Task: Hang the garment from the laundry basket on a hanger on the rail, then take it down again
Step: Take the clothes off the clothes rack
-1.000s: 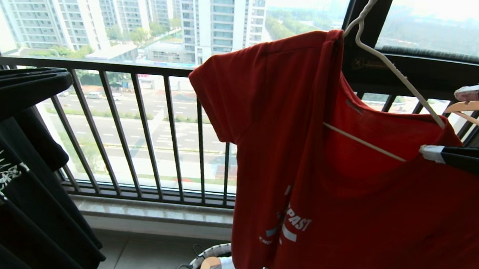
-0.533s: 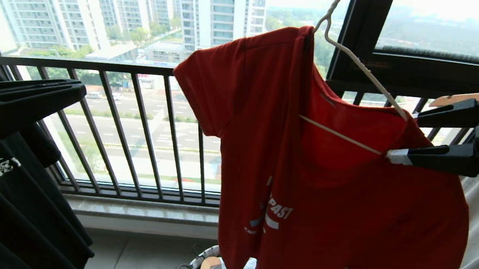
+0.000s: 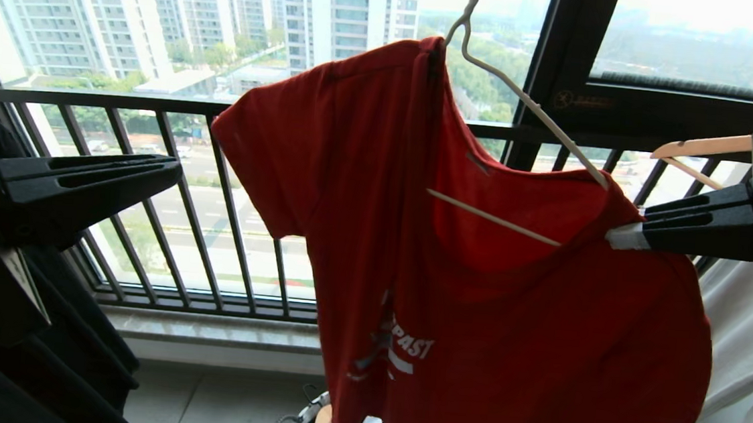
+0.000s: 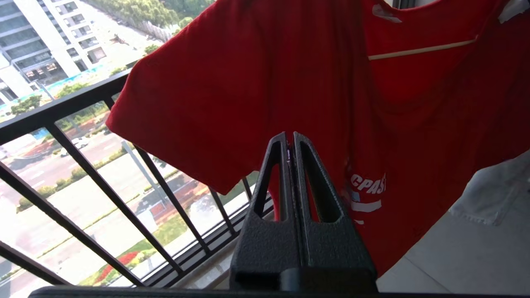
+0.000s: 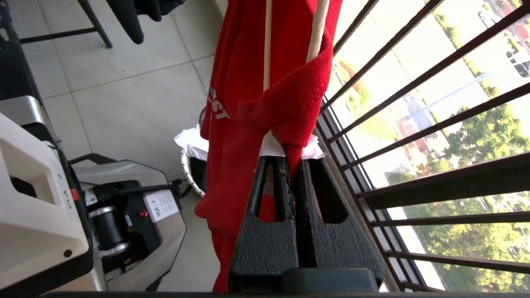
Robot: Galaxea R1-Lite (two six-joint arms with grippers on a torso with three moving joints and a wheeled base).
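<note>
Garment: a bright red short-sleeved T-shirt of soft matte knit, hanging askew on the hanger in front of the balustrade. One sleeve flares out flat towards the glass, the body drops in loose folds, and small white lettering sits low on the chest.

Hanger: a thin cream-white wire hanger, smooth and slender. Its long hook runs up out of view at the top, one sloping arm lies bare above the cloth, and the straight lower bar crosses inside the neckline.

Right gripper: the right gripper comes in level from the right, black and grainy, with wedge-shaped cut-out fingers and pale tape at the tips. Its jaws are pinched together on the shirt's shoulder fabric, bunched over the hanger's end.

Left gripper: the left gripper is of the same black textured plastic. It is held level at the left, well apart from the shirt, with the jaws pressed flat together on nothing.

Laundry basket: a round white woven basket with a dark looped handle stands on the pale tiled floor below the shirt's hem, with white cloth inside.

Balustrade: black vertical metal bars under a flat top bar, behind the shirt.

Other hangers: light wooden hangers, thicker, at the right above the right gripper.

Black shirt: dark cloth hanging at the lower left.
</note>
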